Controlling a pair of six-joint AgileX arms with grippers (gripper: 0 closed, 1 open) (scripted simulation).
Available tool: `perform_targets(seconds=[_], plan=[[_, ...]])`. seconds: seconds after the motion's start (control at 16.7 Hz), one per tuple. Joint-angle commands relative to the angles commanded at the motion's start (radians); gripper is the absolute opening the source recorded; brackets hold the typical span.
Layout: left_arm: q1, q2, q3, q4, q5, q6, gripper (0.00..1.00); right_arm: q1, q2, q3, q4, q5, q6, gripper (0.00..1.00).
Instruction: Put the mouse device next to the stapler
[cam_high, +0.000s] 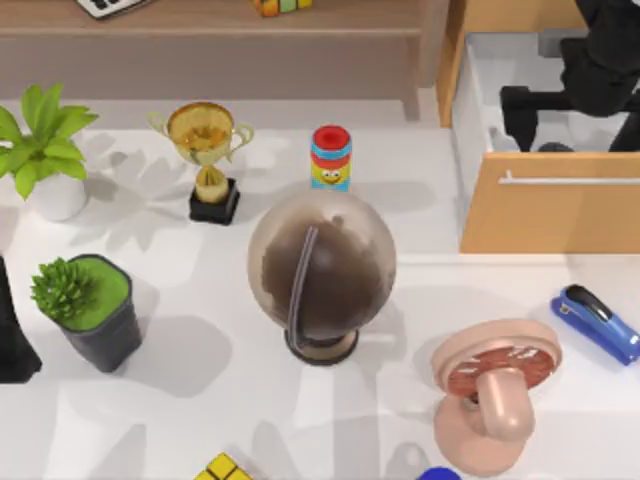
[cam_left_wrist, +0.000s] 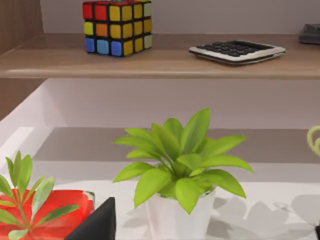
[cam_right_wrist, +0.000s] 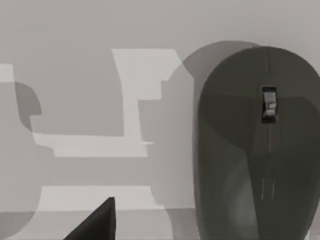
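The mouse (cam_right_wrist: 257, 145) is seen close under the right arm's wrist camera, lying on a white surface. The stapler (cam_high: 597, 322) lies at the bench's (cam_high: 200, 400) right edge. The jaws' state cannot be told.

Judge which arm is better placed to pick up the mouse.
Right, most likely. The right wrist view has the mouse device directly below it at close range, in the open drawer at the table's right, near the stapler. The left arm sits at the far left edge.

Right arm (cam_high: 600, 60) reaches in at the top view's upper right, dark links bent downward. Left arm (cam_high: 12, 335) sits parked at the left edge.
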Motion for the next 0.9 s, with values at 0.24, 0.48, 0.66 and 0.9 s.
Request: perform_targets(seconds=[0.24, 0.48, 0.66, 0.9], plan=[[0.0, 0.0, 0.0, 0.0, 0.0, 0.0, 1.0, 0.002, -0.002, -0.009, 0.006, 0.0, 0.0, 1.0], [0.0, 0.0, 0.0, 0.0, 0.0, 0.0, 1.0, 0.002, -0.008, -0.031, 0.024, 0.0, 0.002, 1.0], [0.0, 0.0, 0.0, 0.0, 0.0, 0.0, 1.0, 0.002, -0.01, -0.049, 0.04, 0.0, 0.001, 1.0], [0.0, 0.0, 0.0, 0.0, 0.0, 0.0, 1.0, 0.001, -0.001, -0.063, 0.064, 0.001, 0.001, 1.0]])
